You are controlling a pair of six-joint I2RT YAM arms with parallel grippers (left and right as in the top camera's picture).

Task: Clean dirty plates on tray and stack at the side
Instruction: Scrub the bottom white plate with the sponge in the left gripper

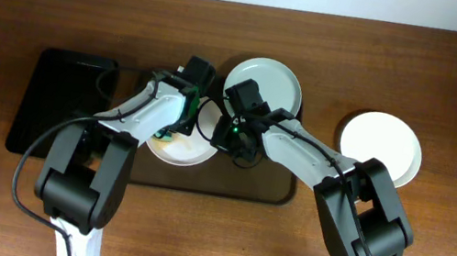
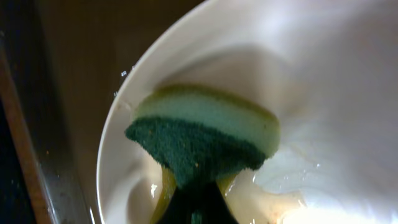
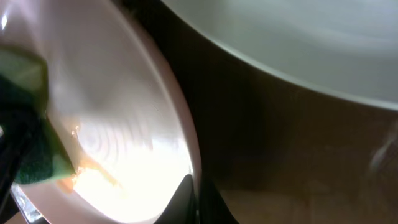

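Note:
A dirty white plate (image 1: 190, 151) with orange-brown smears lies on the left part of the brown tray (image 1: 265, 186). My left gripper (image 1: 175, 126) is shut on a green and yellow sponge (image 2: 205, 134) that presses on this plate (image 2: 323, 74). My right gripper (image 1: 228, 139) is shut on the plate's right rim; in the right wrist view its fingers (image 3: 198, 198) pinch the edge of the plate (image 3: 118, 106), with the sponge (image 3: 25, 146) at the left. A second plate (image 1: 266, 80) sits at the tray's far edge. A third plate (image 1: 384, 145) lies on the table to the right.
A glossy black tray (image 1: 61, 100) lies on the table left of the brown tray. The second plate's rim (image 3: 298, 43) lies close to my right gripper. Wet streaks lie on the dirty plate near the sponge.

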